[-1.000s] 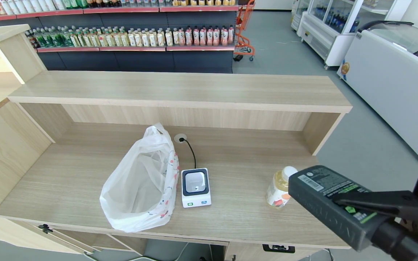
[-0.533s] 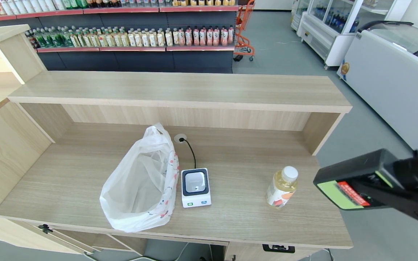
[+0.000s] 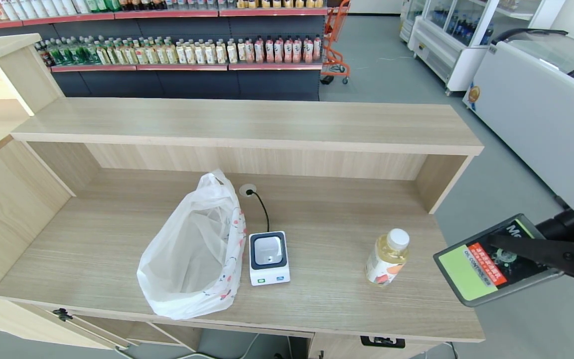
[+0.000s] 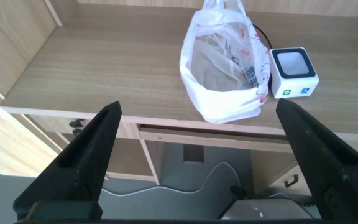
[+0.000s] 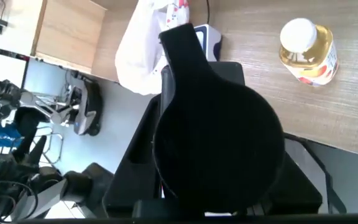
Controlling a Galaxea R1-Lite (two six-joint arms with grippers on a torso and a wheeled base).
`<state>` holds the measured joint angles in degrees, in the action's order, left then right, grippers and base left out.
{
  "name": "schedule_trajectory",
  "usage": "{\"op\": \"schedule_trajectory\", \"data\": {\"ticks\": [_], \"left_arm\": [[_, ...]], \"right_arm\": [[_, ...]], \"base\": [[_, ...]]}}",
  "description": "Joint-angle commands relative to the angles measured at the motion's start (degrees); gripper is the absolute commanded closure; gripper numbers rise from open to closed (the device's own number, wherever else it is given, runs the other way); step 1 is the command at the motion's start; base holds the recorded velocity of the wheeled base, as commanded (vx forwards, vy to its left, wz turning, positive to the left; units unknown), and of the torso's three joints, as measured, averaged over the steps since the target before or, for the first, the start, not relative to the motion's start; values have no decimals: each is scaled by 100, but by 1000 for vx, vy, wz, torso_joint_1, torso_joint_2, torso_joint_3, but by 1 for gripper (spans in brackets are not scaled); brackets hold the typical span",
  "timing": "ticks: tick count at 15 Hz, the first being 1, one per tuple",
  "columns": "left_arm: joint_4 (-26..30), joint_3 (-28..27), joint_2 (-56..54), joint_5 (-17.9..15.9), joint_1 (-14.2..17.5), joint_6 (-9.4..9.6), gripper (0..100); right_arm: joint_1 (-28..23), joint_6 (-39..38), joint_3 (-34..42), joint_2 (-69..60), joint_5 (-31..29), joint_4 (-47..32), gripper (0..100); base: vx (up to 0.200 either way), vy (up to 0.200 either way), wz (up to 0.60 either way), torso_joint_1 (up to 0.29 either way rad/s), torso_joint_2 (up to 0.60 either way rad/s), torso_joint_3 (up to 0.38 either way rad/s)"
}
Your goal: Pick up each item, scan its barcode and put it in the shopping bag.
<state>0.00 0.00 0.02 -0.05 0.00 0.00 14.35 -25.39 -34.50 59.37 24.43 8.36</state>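
Now the dark flat bottle [image 3: 471,271], its green-and-red label turned upward, sits clamped in the right gripper [image 3: 503,251] off the right edge of the counter [image 3: 342,299], having swung away from the white-capped yellow drink bottle [image 3: 387,257]. Mid-front stands the scanner [image 3: 268,257], the shopping bag [image 3: 192,259] just beside it. Before the front edge the left gripper [image 4: 197,109] hangs spread open.

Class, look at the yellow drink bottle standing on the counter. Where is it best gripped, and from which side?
Probably round the labelled body of the bottle, below the white cap, coming in level from the robot's right: it stands upright, its body is round, and that side is bare counter.
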Motion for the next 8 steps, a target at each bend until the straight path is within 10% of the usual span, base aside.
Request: {"op": "schedule_trajectory", "data": {"ticks": [1, 8], "left_arm": [[-9, 0, 6, 5, 0, -9, 0], [-9, 0, 6, 5, 0, -9, 0]], "right_arm": [[-64, -1, 93, 40, 0, 7, 100], [-73, -10, 154, -39, 27, 16, 100]], "base": [[0, 0, 0, 0, 0, 0], [0, 57, 0, 1, 0, 1]]}}
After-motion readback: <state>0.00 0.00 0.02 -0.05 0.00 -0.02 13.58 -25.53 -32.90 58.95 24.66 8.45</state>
